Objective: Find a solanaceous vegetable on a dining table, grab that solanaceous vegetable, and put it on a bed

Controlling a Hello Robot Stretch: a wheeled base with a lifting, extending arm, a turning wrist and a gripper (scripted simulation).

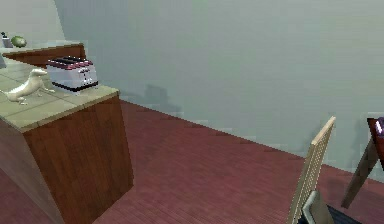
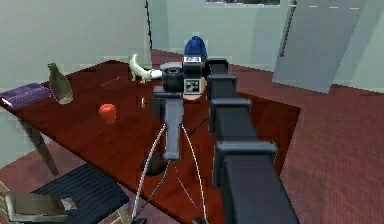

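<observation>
A small round red thing (image 2: 107,112), tomato-like in shape and colour, lies on the dark wooden dining table (image 2: 90,135) at the arm side view's left. The arm's dark bar rises from the bottom edge over the table. The gripper (image 2: 168,200) has its dark body just right of the red thing, and its thin fingers (image 2: 150,180) trail down toward the table's near edge. I cannot tell whether it holds anything.
On the table stand a tan vase (image 2: 60,82), a purple book (image 2: 25,97), a white animal figure (image 2: 143,70) and a blue thing (image 2: 195,47). A chair (image 2: 70,195) sits at its near edge. The forward view has a counter (image 1: 70,130) with a toaster (image 1: 72,72), and a chair (image 1: 318,170).
</observation>
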